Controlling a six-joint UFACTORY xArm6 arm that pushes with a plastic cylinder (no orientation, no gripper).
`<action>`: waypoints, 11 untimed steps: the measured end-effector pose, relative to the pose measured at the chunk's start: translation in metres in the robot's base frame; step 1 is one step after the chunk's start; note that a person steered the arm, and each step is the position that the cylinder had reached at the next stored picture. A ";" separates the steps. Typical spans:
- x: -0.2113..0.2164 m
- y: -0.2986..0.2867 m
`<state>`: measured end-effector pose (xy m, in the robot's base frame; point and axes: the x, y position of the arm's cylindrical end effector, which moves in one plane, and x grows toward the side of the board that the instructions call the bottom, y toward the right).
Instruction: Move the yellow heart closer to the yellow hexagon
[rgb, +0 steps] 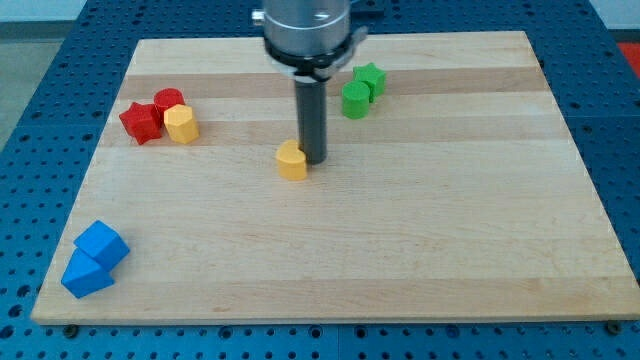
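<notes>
Wood surface (400, 260) sat on blue pegboard. No pincer fitted, so nothing held; my tip (316, 160) touched the yellow heart (292, 160) on its right side, mid-board. Yellow hexagon (182, 124) lay upper left. Heart looked light, rigid, slippery: push low, centred.

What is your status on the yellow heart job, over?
My tip at the yellow heart's right side, apparently touching. Yellow hexagon far to the view's left, beside two red blocks. Path between looks clear. Over.
</notes>
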<state>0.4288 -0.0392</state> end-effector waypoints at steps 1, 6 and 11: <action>0.001 -0.031; 0.043 -0.007; 0.008 -0.068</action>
<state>0.4365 -0.1070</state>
